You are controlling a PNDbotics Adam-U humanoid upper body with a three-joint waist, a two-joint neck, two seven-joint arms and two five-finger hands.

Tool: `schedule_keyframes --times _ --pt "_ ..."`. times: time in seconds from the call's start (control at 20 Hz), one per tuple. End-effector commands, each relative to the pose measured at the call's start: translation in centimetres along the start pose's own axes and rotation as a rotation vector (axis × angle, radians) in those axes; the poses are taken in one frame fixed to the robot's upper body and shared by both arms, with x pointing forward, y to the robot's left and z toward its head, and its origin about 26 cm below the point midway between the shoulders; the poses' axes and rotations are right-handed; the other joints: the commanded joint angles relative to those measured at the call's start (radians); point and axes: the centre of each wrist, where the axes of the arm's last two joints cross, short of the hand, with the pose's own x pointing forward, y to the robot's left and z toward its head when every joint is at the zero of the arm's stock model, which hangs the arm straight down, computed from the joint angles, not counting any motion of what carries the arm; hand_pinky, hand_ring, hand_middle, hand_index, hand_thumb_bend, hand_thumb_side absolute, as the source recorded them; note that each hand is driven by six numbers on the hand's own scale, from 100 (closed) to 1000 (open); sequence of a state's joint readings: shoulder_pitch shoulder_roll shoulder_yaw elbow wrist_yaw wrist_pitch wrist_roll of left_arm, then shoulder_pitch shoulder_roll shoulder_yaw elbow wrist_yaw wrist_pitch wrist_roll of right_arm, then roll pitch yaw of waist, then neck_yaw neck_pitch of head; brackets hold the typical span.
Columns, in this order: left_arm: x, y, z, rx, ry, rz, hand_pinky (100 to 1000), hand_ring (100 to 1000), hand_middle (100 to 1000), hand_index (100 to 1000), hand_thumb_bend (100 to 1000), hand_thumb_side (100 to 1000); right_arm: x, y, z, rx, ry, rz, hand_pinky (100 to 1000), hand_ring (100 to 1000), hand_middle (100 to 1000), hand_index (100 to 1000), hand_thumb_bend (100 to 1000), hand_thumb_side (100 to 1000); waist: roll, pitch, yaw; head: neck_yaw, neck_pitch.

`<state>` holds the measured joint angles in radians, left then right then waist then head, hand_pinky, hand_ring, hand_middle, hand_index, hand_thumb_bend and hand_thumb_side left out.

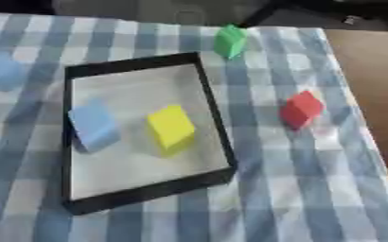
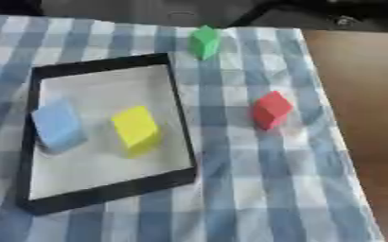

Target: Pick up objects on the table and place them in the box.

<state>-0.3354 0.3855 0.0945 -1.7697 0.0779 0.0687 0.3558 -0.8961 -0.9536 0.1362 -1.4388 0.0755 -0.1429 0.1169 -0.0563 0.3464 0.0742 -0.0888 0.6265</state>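
Observation:
A black-rimmed box (image 1: 218, 118) with a pale floor lies on the checked cloth. Inside it stand a light blue block (image 1: 93, 124) on the left and a yellow block (image 1: 171, 128) near the middle. Outside the box, a red block (image 1: 301, 109) sits on the cloth to the right. A green block (image 1: 230, 41) stands beyond the box's far right corner. Another blue block (image 1: 4, 71) rests on the cloth at the far left. Neither hand shows in either view.
The blue-and-white checked cloth (image 1: 296, 189) covers the table and ends at the right, where bare brown tabletop (image 2: 363, 94) shows. Dark shapes lie past the table's far edge.

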Motion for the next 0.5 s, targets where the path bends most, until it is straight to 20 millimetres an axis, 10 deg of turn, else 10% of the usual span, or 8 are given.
schedule_keyframes --times 0.05,0.5 --pt "0.78 0.37 -0.36 0.010 -0.033 -0.006 610 741 716 808 420 619 0.22 -1.29 -0.02 -0.015 -0.002 0.034 879 808 792 804 100 100 0.017 -0.036 -0.002 0.001 -0.002" --pt "0.82 0.34 -0.34 0.011 -0.035 -0.005 609 742 715 809 425 617 0.17 -1.24 -0.10 -0.012 -0.005 0.037 881 813 801 808 100 100 0.017 -0.036 -0.001 0.000 0.000"
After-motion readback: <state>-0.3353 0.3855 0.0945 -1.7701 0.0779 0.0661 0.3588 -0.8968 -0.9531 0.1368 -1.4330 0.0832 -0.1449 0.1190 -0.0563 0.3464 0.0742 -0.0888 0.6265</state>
